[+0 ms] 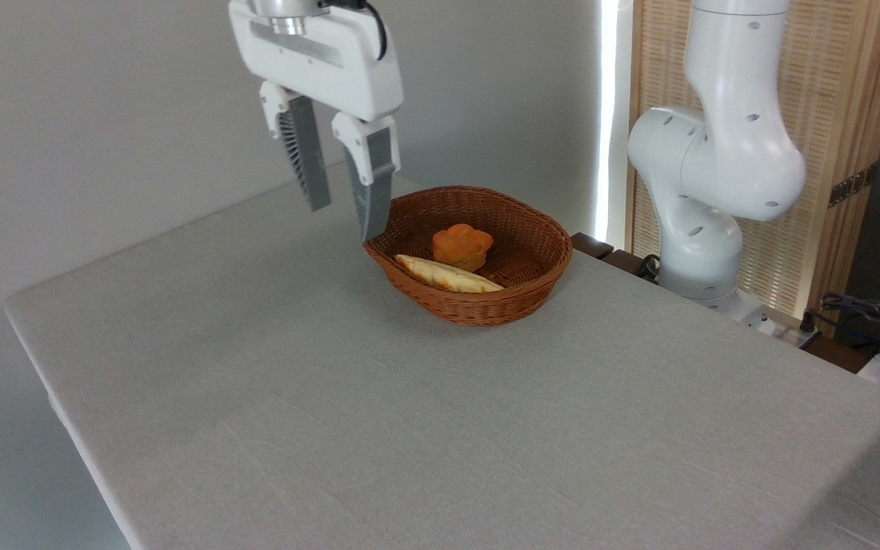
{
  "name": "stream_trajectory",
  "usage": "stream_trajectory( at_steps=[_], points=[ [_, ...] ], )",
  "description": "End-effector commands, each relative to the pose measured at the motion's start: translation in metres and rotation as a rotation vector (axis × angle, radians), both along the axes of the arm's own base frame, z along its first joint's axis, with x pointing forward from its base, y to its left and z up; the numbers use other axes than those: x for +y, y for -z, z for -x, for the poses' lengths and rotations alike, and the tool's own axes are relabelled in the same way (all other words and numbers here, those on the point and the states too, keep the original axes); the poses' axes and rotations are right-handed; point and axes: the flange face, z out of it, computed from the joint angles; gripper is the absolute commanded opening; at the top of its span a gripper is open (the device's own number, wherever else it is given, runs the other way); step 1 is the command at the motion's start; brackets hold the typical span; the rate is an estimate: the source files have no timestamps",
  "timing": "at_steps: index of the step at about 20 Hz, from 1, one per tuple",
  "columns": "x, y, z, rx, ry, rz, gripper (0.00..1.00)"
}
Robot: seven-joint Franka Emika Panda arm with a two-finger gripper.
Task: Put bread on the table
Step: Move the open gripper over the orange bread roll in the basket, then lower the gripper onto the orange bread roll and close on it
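Observation:
The bread (461,245), a small round orange bun with a lumpy top, lies inside a brown wicker basket (539,279) on the light-grey table (379,412). My gripper (346,217) hangs open and empty above the table, just left of the basket's left rim. Its fingers point down, and the right fingertip overlaps the rim in this view. The bun is a short way to the right of the fingers, untouched.
A long flat pale-yellow bread (446,275) lies in the basket in front of the bun. The white robot arm base (703,229) stands behind the table's right side. A wooden slatted screen (837,145) and cables (875,317) are at the far right.

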Motion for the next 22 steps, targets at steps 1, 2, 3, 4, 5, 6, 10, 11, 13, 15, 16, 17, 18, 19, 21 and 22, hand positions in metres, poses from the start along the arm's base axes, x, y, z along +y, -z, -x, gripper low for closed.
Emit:
stream_trajectory(
  at_steps=[1,2,3,4,5,6,10,11,13,15,16,17,18,19,21,22],
  points=[
    [-0.022,0.020,0.060,0.053,0.060,0.051,1.00],
    [-0.031,0.027,0.075,0.068,0.087,0.049,1.00],
    [-0.041,0.036,0.089,0.085,0.114,0.045,1.00],
    [-0.048,0.045,0.102,0.103,0.135,0.042,1.00],
    [-0.053,0.055,0.115,0.121,0.151,0.043,1.00],
    [-0.060,0.063,0.129,0.137,0.174,0.046,1.00],
    [-0.096,0.109,0.164,0.247,0.250,0.089,1.00],
    [-0.105,0.119,0.171,0.261,0.264,0.078,1.00],
    [-0.120,0.134,0.181,0.269,0.287,0.049,1.00],
    [-0.125,0.147,0.181,0.247,0.287,0.044,1.00],
    [-0.130,0.154,0.184,0.242,0.295,0.035,1.00],
    [-0.133,0.161,0.186,0.234,0.303,0.028,1.00],
    [-0.133,0.167,0.186,0.226,0.300,0.027,1.00],
    [-0.133,0.173,0.185,0.216,0.295,0.028,1.00],
    [-0.138,0.184,0.188,0.203,0.303,0.020,1.00],
    [-0.142,0.190,0.191,0.204,0.313,0.010,1.00]
  ],
)
